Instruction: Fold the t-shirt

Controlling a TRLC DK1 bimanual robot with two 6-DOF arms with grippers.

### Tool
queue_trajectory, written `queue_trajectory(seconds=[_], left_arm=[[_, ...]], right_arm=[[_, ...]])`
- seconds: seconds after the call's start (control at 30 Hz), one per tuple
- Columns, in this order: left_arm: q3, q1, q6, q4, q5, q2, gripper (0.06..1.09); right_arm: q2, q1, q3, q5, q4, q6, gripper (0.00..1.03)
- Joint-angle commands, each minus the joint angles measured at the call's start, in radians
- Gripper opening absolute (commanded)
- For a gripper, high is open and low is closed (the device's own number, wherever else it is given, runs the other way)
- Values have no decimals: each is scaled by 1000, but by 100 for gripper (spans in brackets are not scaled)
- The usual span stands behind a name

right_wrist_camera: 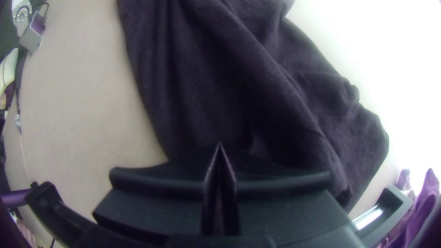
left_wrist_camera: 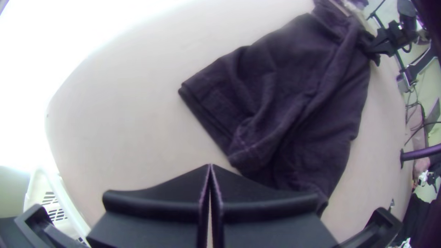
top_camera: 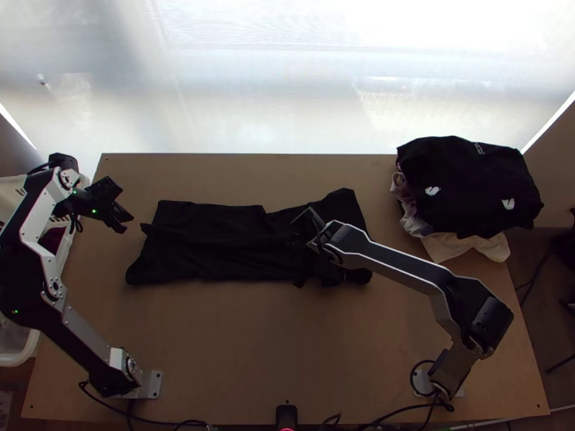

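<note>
The black t-shirt (top_camera: pixel 215 253) lies as a long, wrinkled, partly folded strip across the middle of the table, a ridge running along it. My left gripper (top_camera: pixel 126 223) is above the table, beyond the shirt's left end. In the left wrist view the left gripper (left_wrist_camera: pixel 210 166) is shut, with the dark shirt (left_wrist_camera: pixel 298 101) past its tips. Over the right part of the shirt is my right gripper (top_camera: pixel 302 219). The right wrist view has the right gripper (right_wrist_camera: pixel 219 145) shut against the dark cloth (right_wrist_camera: pixel 206 82); whether any is pinched between the tips I cannot tell.
A pile of clothes (top_camera: pixel 467 188), black on top with lighter pieces below, occupies the table's back right corner. The white basket (top_camera: pixel 26 353) stands beside the left edge. Bare wood (top_camera: pixel 266 345) stretches between the arm bases. Cables run along the near edge.
</note>
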Motion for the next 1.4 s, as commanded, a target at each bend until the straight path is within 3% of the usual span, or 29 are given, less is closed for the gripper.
queue_trajectory(seconds=[0.0, 0.07, 0.1, 0.13, 0.33, 0.73, 0.9, 1.07, 1.37], left_arm=[[-98, -33, 52, -12, 67, -140, 34], [-218, -53, 76, 79, 77, -246, 85], [-287, -65, 81, 134, 75, -308, 102], [-351, -82, 90, 186, 73, -366, 104], [-683, -166, 130, 426, 37, -648, 104], [-1164, -347, 225, 642, -75, -1088, 104], [-1219, -379, 247, 668, -89, -1121, 104], [-1344, -476, 247, 769, -172, -1170, 104], [-1335, -459, 258, 984, -207, -986, 104]], right_arm=[[0, 0, 4, -1, -1, 2, 3], [1, 0, 6, -1, 1, 2, 3], [1, 0, 6, -1, -1, 2, 3], [1, 0, 4, -1, -1, 2, 3], [4, -1, 6, -1, -1, 2, 3], [16, -20, 20, -1, -4, 2, 3], [29, -20, 38, -1, -4, 2, 3], [38, -21, 46, -1, -5, 2, 3], [36, -32, 47, -3, -11, 3, 3]])
